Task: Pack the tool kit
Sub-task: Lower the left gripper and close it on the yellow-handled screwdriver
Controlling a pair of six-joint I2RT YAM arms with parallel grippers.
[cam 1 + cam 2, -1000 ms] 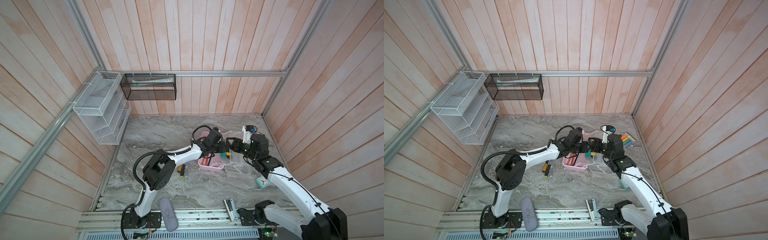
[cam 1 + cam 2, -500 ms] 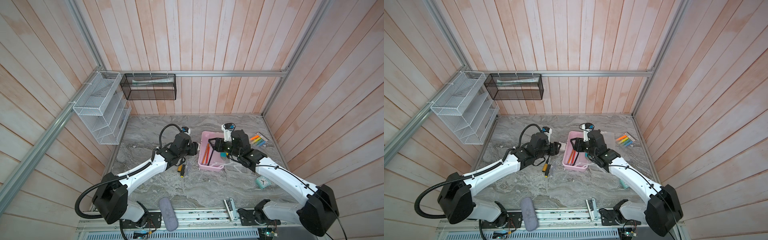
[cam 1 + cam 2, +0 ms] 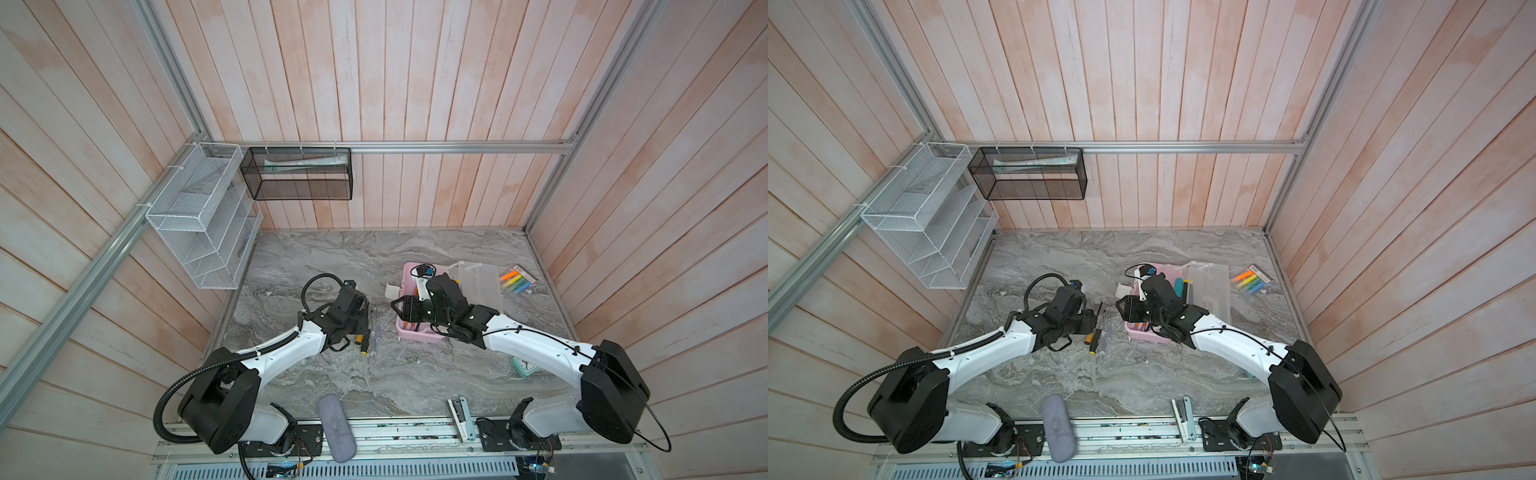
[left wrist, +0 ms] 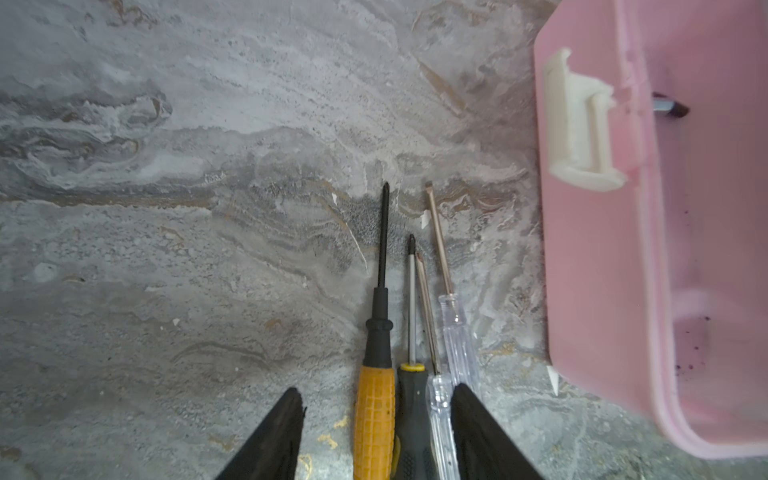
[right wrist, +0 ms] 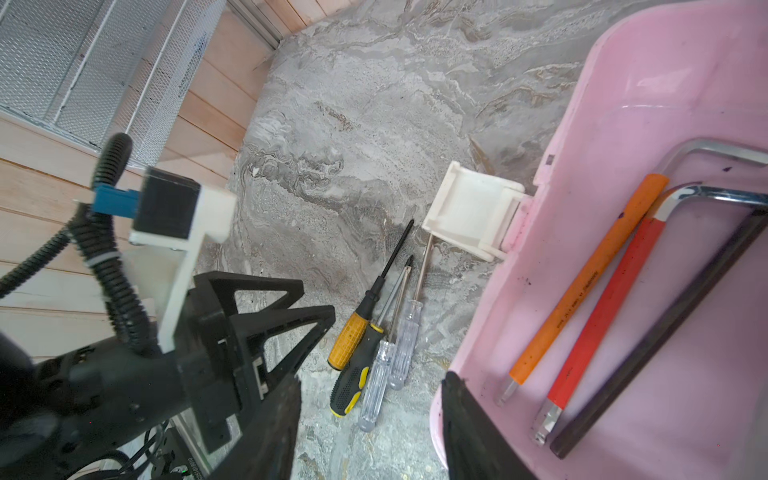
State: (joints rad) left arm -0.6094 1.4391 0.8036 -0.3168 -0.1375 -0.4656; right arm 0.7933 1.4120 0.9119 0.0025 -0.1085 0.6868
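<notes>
Leftmost, the left claw point(image 4: 378, 392) hangs low over the table point(image 4: 166, 249), jaws wide and gripping nothing. Between its fingers point(image 4: 282, 432) lie the handles of four screwdrivers point(image 4: 410, 316), packed side by side. A yellow-handled one point(image 4: 374, 411) lies nearest one finger, with a black-and-yellow one point(image 4: 411, 419) beside it. Then come two clear ones point(image 4: 457, 336), the outer of which runs under the other finger. Whether that finger touches it cannot be told. All four shafts point straight ahead of the claw.

Right of them, the right claw point(image 5: 372, 384) hovers with jaws likewise wide and empty. One finger is over bare table, the other over the near corner of the pink box point(image 5: 623, 104). Beyond that second finger, inside the box, lie three hex keys close together: orange-sleeved point(image 5: 582, 286), red-sleeved point(image 5: 604, 311) and bare dark point(image 5: 665, 328). Ahead of the claw a white flap point(image 5: 473, 208) juts from the box wall, near a clear screwdriver's tip. In a top view the frosted lid point(image 3: 478, 286) lies open on the box's side away from the claw. The highlighters point(image 3: 515, 282) lie farther right, apart from it.
</notes>
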